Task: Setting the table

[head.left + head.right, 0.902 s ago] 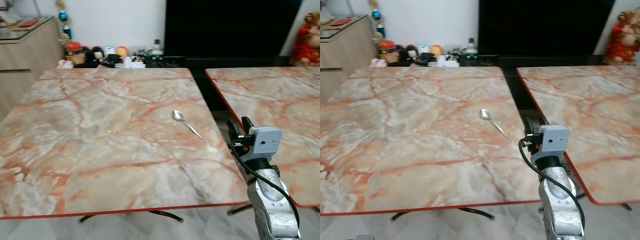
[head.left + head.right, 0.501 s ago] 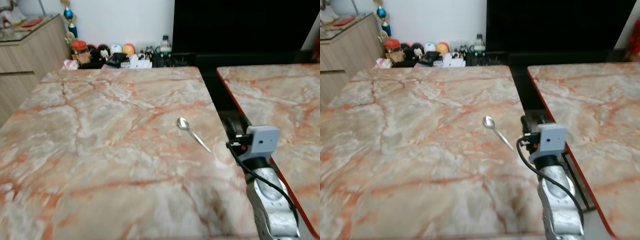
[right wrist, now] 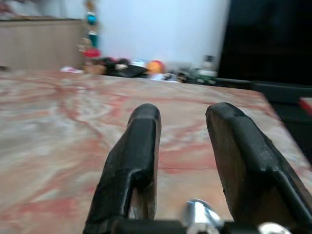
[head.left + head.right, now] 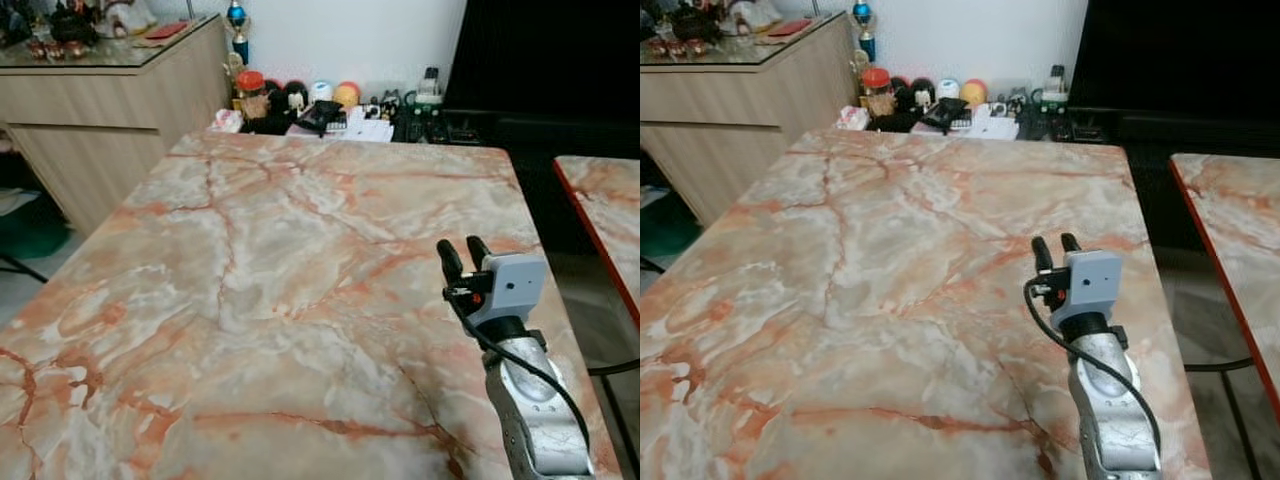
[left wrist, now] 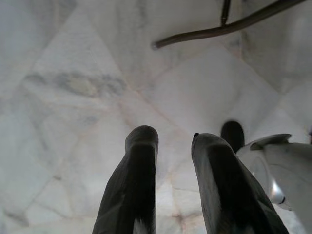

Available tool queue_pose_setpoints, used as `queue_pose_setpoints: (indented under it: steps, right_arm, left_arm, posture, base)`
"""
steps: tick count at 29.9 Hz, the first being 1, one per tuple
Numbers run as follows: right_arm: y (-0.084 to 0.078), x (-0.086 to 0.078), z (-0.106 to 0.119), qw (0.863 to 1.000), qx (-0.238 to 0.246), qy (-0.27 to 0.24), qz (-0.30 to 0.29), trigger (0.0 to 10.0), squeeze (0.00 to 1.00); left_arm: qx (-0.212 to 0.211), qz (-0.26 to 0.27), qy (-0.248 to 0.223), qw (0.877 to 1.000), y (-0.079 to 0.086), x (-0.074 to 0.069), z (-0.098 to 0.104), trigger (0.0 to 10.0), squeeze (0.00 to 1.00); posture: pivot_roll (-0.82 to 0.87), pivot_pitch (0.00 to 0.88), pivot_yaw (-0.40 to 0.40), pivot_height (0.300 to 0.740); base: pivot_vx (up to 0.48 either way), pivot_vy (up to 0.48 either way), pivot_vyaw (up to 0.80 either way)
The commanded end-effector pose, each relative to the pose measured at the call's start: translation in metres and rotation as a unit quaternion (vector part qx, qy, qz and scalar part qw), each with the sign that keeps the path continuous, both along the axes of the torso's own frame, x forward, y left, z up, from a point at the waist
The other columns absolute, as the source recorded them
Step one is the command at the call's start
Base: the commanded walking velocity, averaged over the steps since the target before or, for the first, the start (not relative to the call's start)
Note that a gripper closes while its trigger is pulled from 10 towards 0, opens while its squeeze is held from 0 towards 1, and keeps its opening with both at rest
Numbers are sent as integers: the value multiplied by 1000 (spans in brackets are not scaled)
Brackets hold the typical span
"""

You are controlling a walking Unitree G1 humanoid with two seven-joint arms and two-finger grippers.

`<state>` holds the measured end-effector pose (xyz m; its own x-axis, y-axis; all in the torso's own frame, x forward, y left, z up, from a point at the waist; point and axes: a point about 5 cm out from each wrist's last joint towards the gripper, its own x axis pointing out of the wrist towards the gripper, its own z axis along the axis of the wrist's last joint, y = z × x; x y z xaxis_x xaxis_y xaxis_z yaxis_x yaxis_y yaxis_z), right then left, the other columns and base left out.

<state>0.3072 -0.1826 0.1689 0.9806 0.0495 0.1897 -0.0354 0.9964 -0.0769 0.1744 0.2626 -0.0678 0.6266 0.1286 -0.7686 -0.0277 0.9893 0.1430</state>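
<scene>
Right by the marble table's far left corner stands a wooden sideboard with a glass top. The left gripper hangs below the table over the pale tiled floor. Its two black fingers sit a little apart with nothing between them.

Just beyond the table's far edge, a row of jars and small bright toys lines the wall.

The right gripper is raised over the table near its right edge, pointing toward the far edge. Its fingers are parted by a moderate gap and grip nothing. Low between them, in the right wrist view, sits a small shiny metal shape. It may be a piece of cutlery lying on the table right under the gripper, or a fitting of the gripper itself; I cannot tell which.

If it is cutlery, I'd expect it to be light, stiff and smooth. Lying flat on polished stone, it would likely skid when nudged. The best hold is probably across the narrow handle near its middle, fingertips coming down on either side.

Off the table's right edge, across a gap, stands a second table of the same stone.
</scene>
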Motion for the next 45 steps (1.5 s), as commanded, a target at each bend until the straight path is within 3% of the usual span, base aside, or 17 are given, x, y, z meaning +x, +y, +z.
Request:
queue_pose_setpoints:
  steps: [1, 4, 5, 6, 14, 15, 16, 19, 25, 26, 27, 28, 30, 31, 32, 33, 45]
  right_arm:
    - [-1, -5, -4, 1000, 10, 13, -9, 10000, 0]
    - [-2, -6, -7, 999, 0, 32, -14, 10000, 0]
    - [-10, -7, -15, 997, -4, 64, -31, 10000, 361]
    - [-15, -6, -19, 996, -5, 79, -40, 10000, 1000]
    - [-37, -1, -33, 987, -29, 153, -47, 10000, 1000]
    - [-38, 1, -36, 984, -42, 170, -20, 10000, 325]
    - [-39, 2, -39, 983, -51, 177, -7, 10000, 0]
    - [-43, 5, -44, 979, -75, 188, 3, 10000, 0]
    - [-48, 14, -47, 977, -26, 208, 31, 10000, 0]
    - [-48, 16, -46, 977, -21, 209, 37, 10000, 729]
    - [-47, 17, -46, 977, -16, 211, 40, 10000, 729]
    - [-47, 18, -46, 975, -8, 215, 52, 10000, 1000]
    - [-47, 19, -47, 973, -8, 221, 69, 10000, 1000]
    - [-50, 20, -48, 972, -18, 225, 68, 10000, 890]
    - [-52, 21, -49, 971, -26, 227, 65, 10000, 890]
    - [-54, 22, -50, 971, -35, 229, 64, 10000, 0]
    - [-64, 28, -57, 964, -43, 245, 98, 10000, 0]
  left_arm:
    - [4, 5, 22, 1000, 4, -11, -4, 10000, 0]
    - [2, 2, 25, 1000, 3, -12, -5, 10000, 0]
    - [2, 2, 26, 1000, 3, -13, -5, 10000, 0]
    - [2, 2, 26, 1000, 3, -13, -6, 10000, 0]
    - [1, -2, 34, 999, 2, -16, -7, 10000, 0]
    - [0, -2, 34, 999, 2, -16, -7, 10000, 0]
    - [0, -4, 36, 999, 2, -17, -8, 10000, 0]
    - [2, -9, 42, 999, 2, -19, -8, 10000, 0]
    - [1, -20, 48, 999, 1, -22, -10, 10000, 0]
    - [4, -33, 51, 998, 0, -22, -10, 10000, 0]
    - [5, -37, 51, 998, 0, -22, -10, 10000, 0]
    - [7, -43, 53, 998, -1, -22, -10, 10000, 0]
    - [8, -45, 55, 997, -1, -23, -11, 10000, 0]
    - [8, -44, 55, 997, 0, -23, -11, 10000, 0]
    - [8, -43, 55, 998, 0, -24, -11, 10000, 0]
    - [8, -43, 56, 998, 0, -24, -11, 10000, 0]
    - [1, -38, 58, 998, -2, -26, -13, 10000, 0]
  posture:
    - [-36, 110, 34, 740]
    - [-39, 113, 34, 740]
    - [-39, 114, 33, 740]
    - [-38, 115, 33, 740]
    - [-39, 116, 30, 740]
    - [-41, 114, 34, 740]
    - [-42, 113, 35, 740]
    - [-49, 111, 39, 740]
    - [-41, 101, 40, 740]
    - [-38, 101, 44, 740]
    - [-38, 101, 44, 740]
    - [-40, 100, 43, 740]
    - [-41, 100, 43, 740]
    - [-39, 101, 43, 740]
    - [-35, 104, 43, 740]
    - [-35, 104, 43, 740]
    - [-20, 134, 43, 740]
  base:
    - [0, 0, 0]
    - [0, 0, 0]
    - [0, 0, 0]
    - [0, 0, 0]
    - [0, 0, 0]
    - [0, 0, 0]
    - [0, 0, 0]
    - [0, 0, 0]
    - [0, 0, 0]
    - [0, 0, 0]
    - [0, 0, 0]
    - [0, 0, 0]
    - [0, 0, 0]
    - [0, 0, 0]
    - [0, 0, 0]
    - [0, 0, 0]
    - [0, 0, 0]
